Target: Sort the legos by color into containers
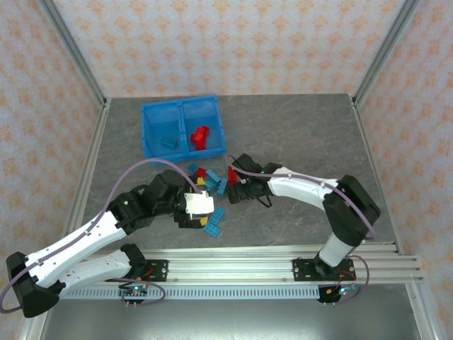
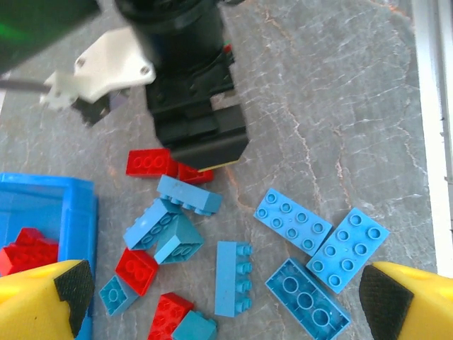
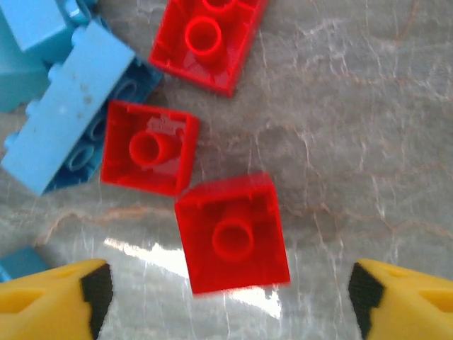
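I count one two-compartment bin (image 1: 177, 104), and by left wrist view four red legos (image 2: 136, 270), nine blue legos (image 2: 292, 221) outside it.

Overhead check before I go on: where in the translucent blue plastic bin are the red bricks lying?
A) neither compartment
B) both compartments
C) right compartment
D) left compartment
C: in the top view the red studded plastic bricks lie in the right compartment of the translucent blue plastic bin, while the left compartment holds a light blue brick and no red.
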